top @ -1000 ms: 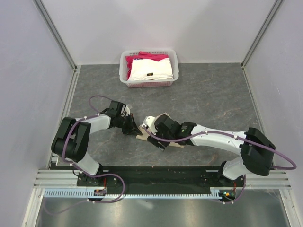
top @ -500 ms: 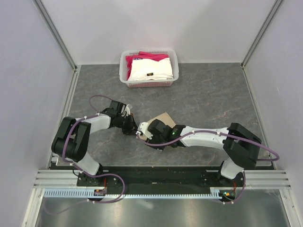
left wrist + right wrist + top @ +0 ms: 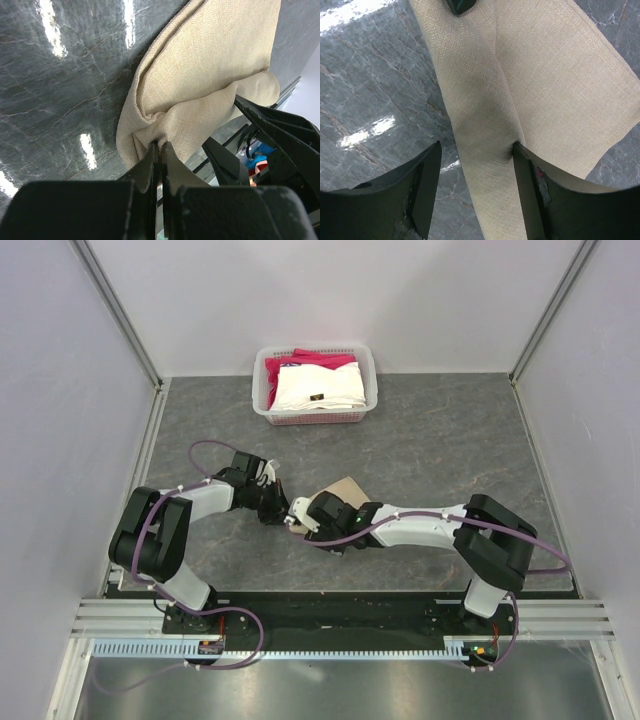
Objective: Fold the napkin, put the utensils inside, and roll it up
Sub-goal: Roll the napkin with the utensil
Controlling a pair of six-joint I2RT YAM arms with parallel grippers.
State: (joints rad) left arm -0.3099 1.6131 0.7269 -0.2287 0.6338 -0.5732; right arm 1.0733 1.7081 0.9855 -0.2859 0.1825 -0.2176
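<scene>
a robotics lab test cell, by every sign: a grey marbled tabletop (image 3: 450, 440) is boxed in on three sides by plain white panels (image 3: 330, 300) held in bare aluminium posts (image 3: 115, 310). two white-and-black robot arms, the left arm (image 3: 190, 505) and the right arm (image 3: 430, 528), are bolted to a black mounting rail (image 3: 340, 612) at the near edge, with purple cables (image 3: 205, 448) looping off them and a slotted cable duct (image 3: 330, 648) running below. the only homely things are a beige napkin under the grippers and a white basket (image 3: 262, 390) of folded cloths (image 3: 318, 388) at the back, set out like a prop.
</scene>
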